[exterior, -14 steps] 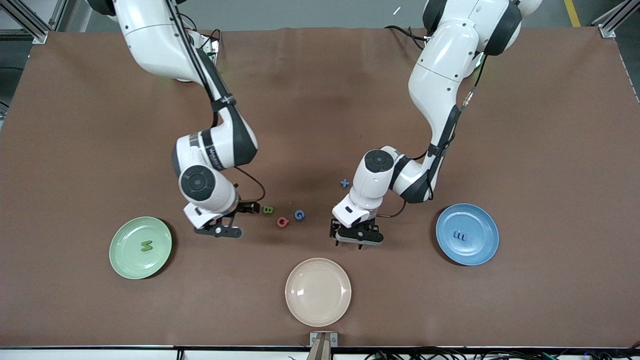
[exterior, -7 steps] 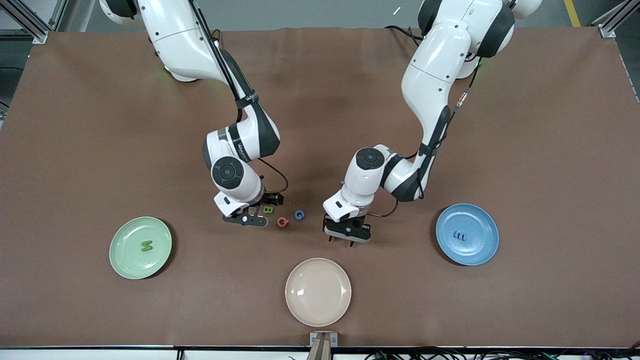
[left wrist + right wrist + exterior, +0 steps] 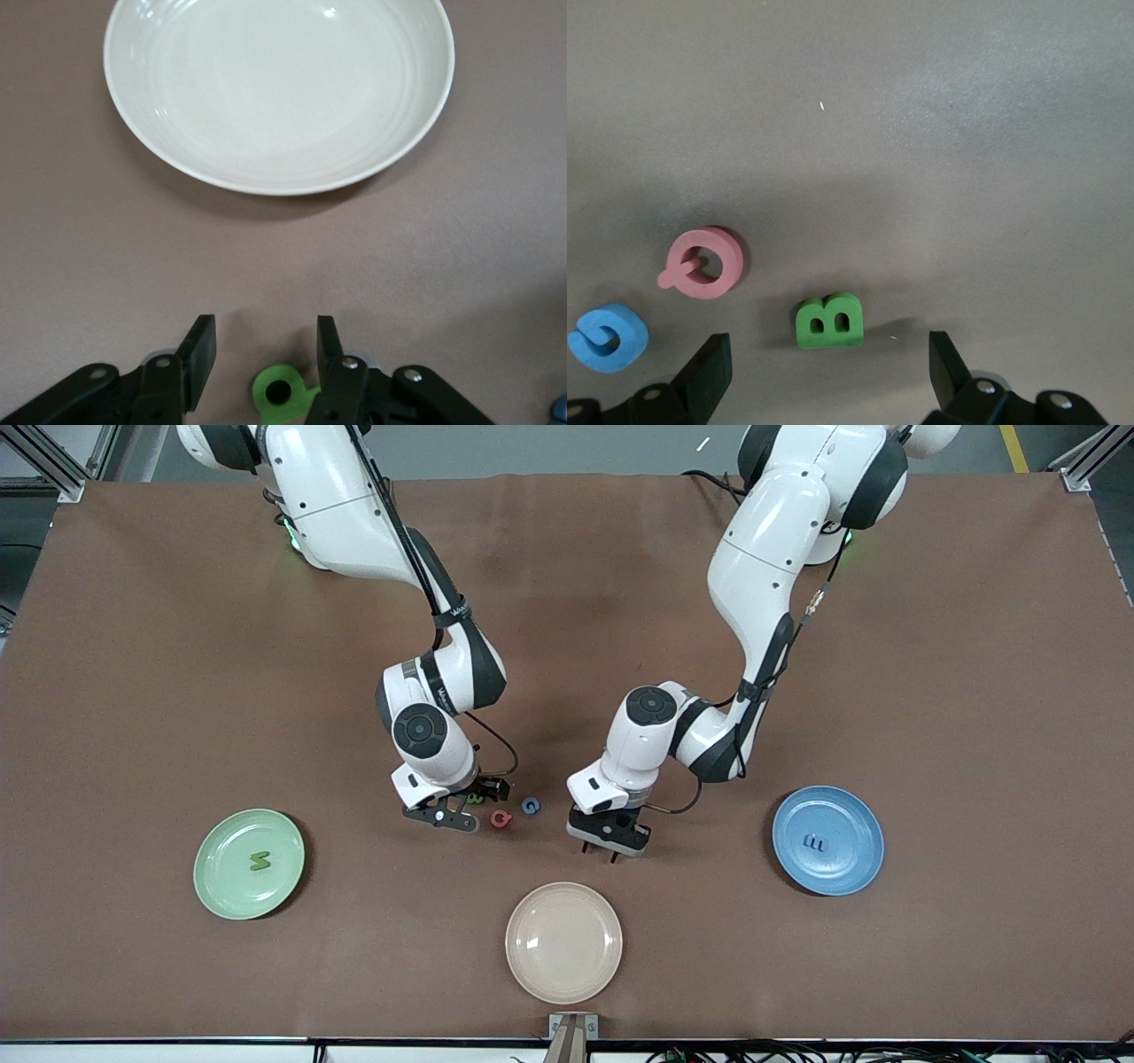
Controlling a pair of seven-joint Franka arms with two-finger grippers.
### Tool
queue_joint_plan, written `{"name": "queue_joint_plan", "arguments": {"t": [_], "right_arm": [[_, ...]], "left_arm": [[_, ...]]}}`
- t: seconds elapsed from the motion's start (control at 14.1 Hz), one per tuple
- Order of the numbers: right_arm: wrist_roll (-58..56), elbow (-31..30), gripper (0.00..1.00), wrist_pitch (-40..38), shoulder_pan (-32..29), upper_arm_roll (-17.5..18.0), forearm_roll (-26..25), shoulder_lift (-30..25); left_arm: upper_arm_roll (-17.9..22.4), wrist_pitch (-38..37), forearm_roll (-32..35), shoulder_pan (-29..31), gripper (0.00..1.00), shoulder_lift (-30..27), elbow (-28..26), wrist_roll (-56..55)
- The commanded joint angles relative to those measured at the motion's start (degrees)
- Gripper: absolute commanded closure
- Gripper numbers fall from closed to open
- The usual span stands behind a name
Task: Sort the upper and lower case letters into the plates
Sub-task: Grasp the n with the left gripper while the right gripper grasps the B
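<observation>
Sorting scene: brown counter (image 3: pixel 974 691) with three plates and several small toy letters.
Right gripper (image 3: pixel 454 812): low over the counter, fingers spread wide; green B (image 3: pixel 829 321) lies between them, untouched on either side; nothing held.
Left gripper (image 3: pixel 263 350): low over the counter, between the loose letters and the blue plate (image 3: pixel 850 872); fingers partly drawn in, with a gap between them.
Green looped letter (image 3: pixel 276 390): on the counter between the left gripper's fingers, close against one and clear of the other; no firm grip visible.
Red Q (image 3: pixel 501 818): on the counter just beside the green B, toward the left arm's end.
Blue G (image 3: pixel 530 806): just beside the red Q, between the two grippers.
Green plate (image 3: pixel 221 837): toward the right arm's end; carries a green M (image 3: pixel 259 860).
Blue plate: toward the left arm's end; carries one blue letter (image 3: pixel 815 841).
Cream plate (image 3: pixel 563 974): nearest the front camera, midway between the other two plates.
</observation>
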Motion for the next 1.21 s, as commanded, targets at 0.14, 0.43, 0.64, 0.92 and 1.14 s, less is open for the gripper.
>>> {"name": "queue_joint_plan", "arguments": {"t": [0.14,0.43,0.64,0.92,1.14], "right_arm": [[1.00,-0.63,0.20,0.71,0.65,-0.56,0.95,0.30],[1.09,-0.72,0.38,1.59,0.74,-0.56,0.95,0.57],[1.09,-0.72,0.45,1.59,0.74,-0.56,1.03,0.66],[1.09,-0.72,0.60,1.50,0.74,-0.56,0.95,0.66],[1.09,-0.72,0.72,1.50,0.74,-0.56,0.95,0.57]], "left_arm": [[0.38,-2.19,0.82,-1.00,0.46,0.16,0.26,0.35],[0.38,-2.37,0.82,-0.83,0.47,0.25,-0.01,0.26],[0.38,-2.37,0.91,-0.92,0.47,0.08,-0.80,0.26],[0.29,-2.28,0.73,-0.65,0.50,0.34,-1.41,0.26],[0.29,-2.28,0.30,-0.74,0.50,-0.10,-1.41,0.08]]}}
